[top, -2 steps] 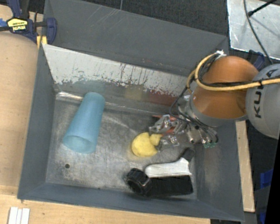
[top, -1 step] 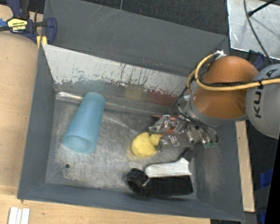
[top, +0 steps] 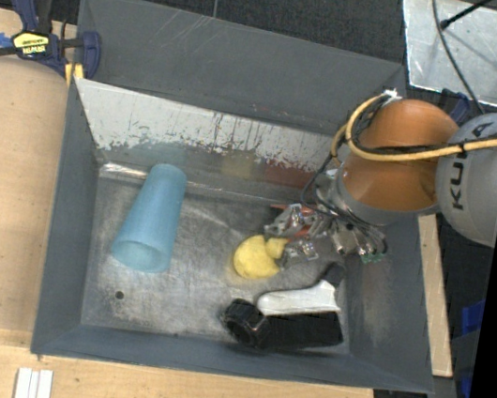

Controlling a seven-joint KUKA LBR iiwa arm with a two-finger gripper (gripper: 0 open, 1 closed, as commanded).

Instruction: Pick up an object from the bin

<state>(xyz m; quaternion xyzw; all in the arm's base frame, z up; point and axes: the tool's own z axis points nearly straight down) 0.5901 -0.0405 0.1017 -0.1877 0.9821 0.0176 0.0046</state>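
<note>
Yellow lump (top: 257, 260) is seen in the middle of the bin (top: 70, 210), between a pale blue cup (top: 152, 216) on its side and a black-and-white object (top: 287, 329). The gripper (top: 297, 235) is poised at the lump's upper right edge; whether it is spread or closed cannot be made out. Approach is judged in hand; centring over the lump is called for next

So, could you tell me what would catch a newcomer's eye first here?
The arm's orange-covered wrist at the bin's right, just right of a yellow lump near the middle. Then a pale blue cup lying on its side at the left.
</note>
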